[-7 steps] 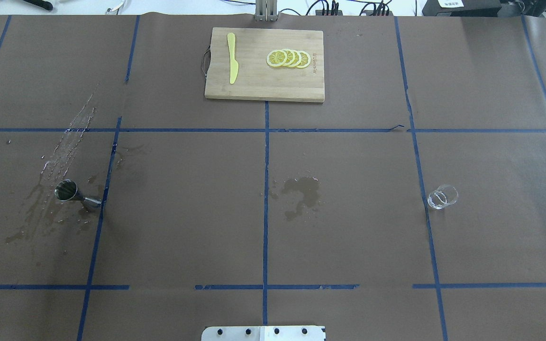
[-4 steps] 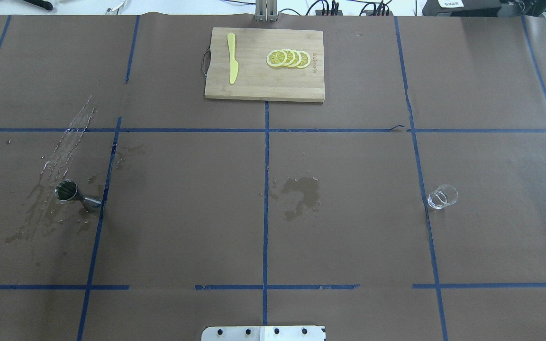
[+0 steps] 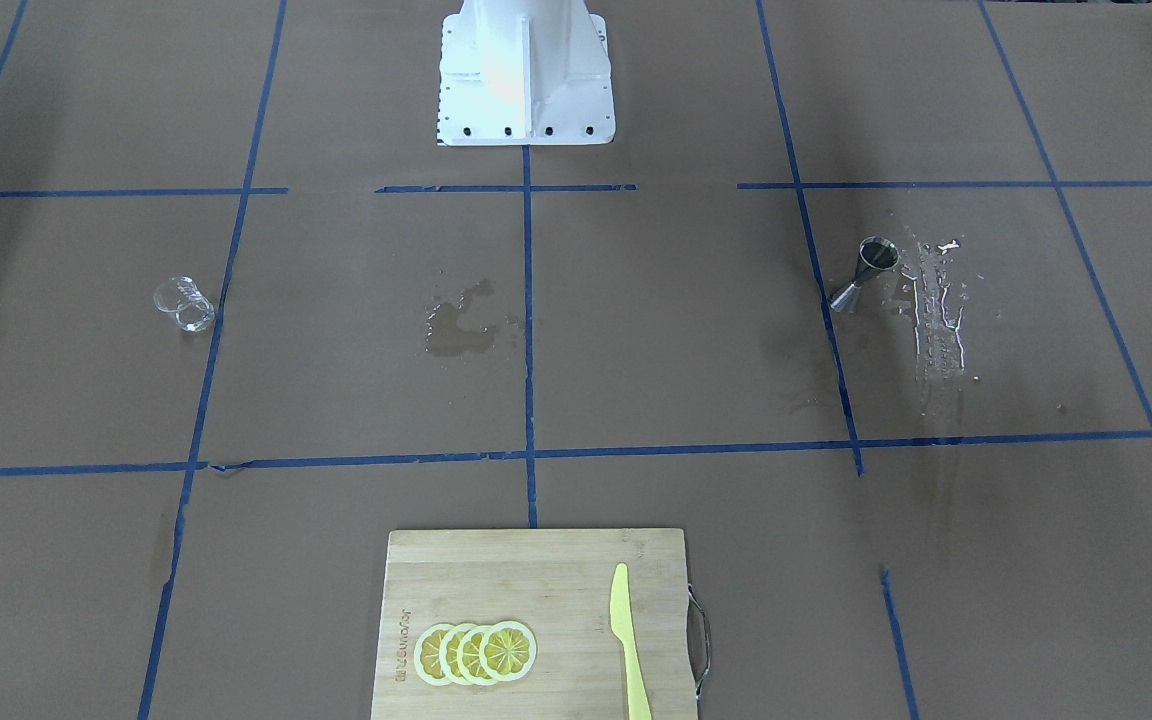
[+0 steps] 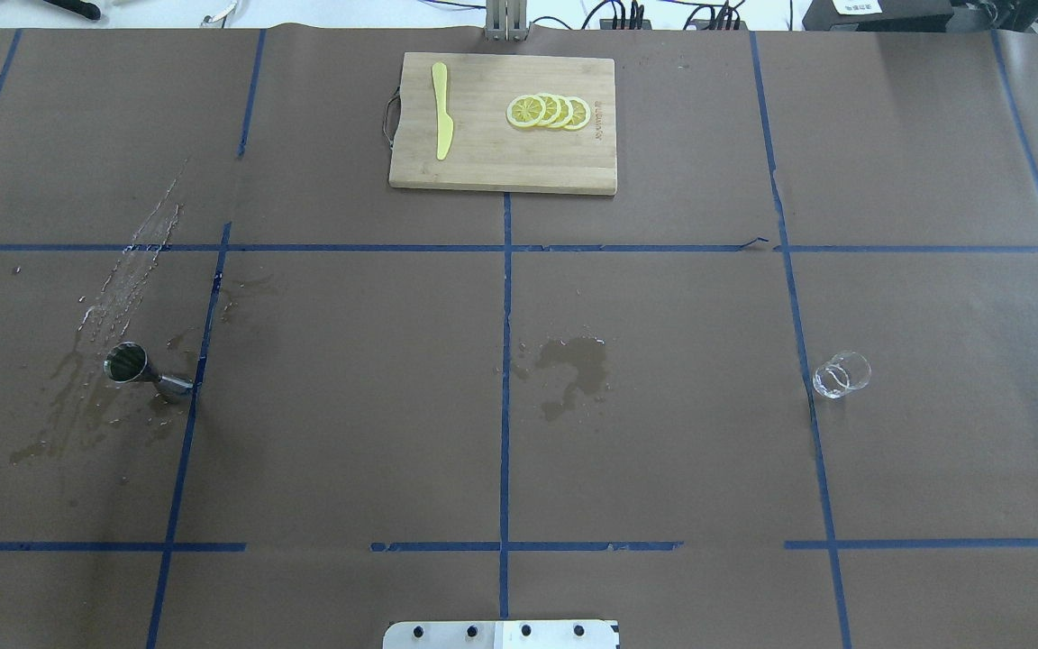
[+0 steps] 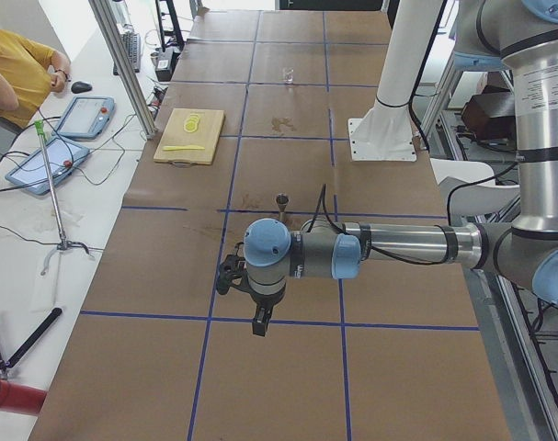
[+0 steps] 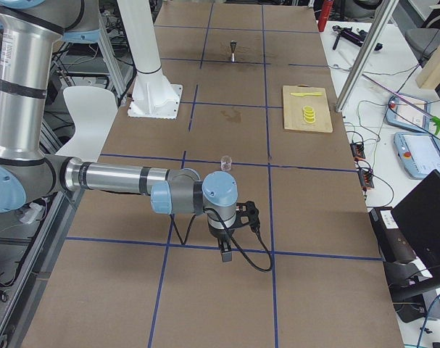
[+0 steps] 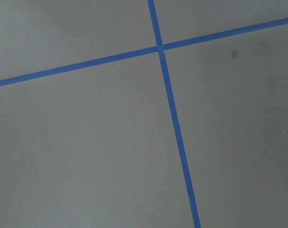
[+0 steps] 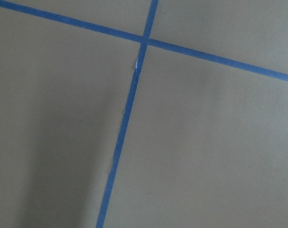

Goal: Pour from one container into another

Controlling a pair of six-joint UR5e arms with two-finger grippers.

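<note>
The clear glass tumbler [image 4: 842, 374] stands on the brown paper at the table's right, also seen in the front view [image 3: 184, 304]. The steel jigger [image 4: 145, 370] stands upright at the table's left among wet marks [image 3: 864, 272]. Neither gripper appears in the overhead or front view. My left gripper [image 5: 258, 323] hangs near the table's left end, short of the jigger [image 5: 282, 202]. My right gripper [image 6: 225, 252] hangs near the right end, short of the tumbler [image 6: 225, 163]. I cannot tell whether either is open or shut. Both wrist views show only paper and blue tape.
A wooden cutting board [image 4: 483, 158] at the far middle carries lemon slices [image 4: 548, 111] and a yellow knife [image 4: 441, 110]. Wet patches lie at the table's middle [image 4: 573, 370] and around the jigger [image 4: 128, 362]. The robot's white base [image 3: 526, 80] stands at the near edge.
</note>
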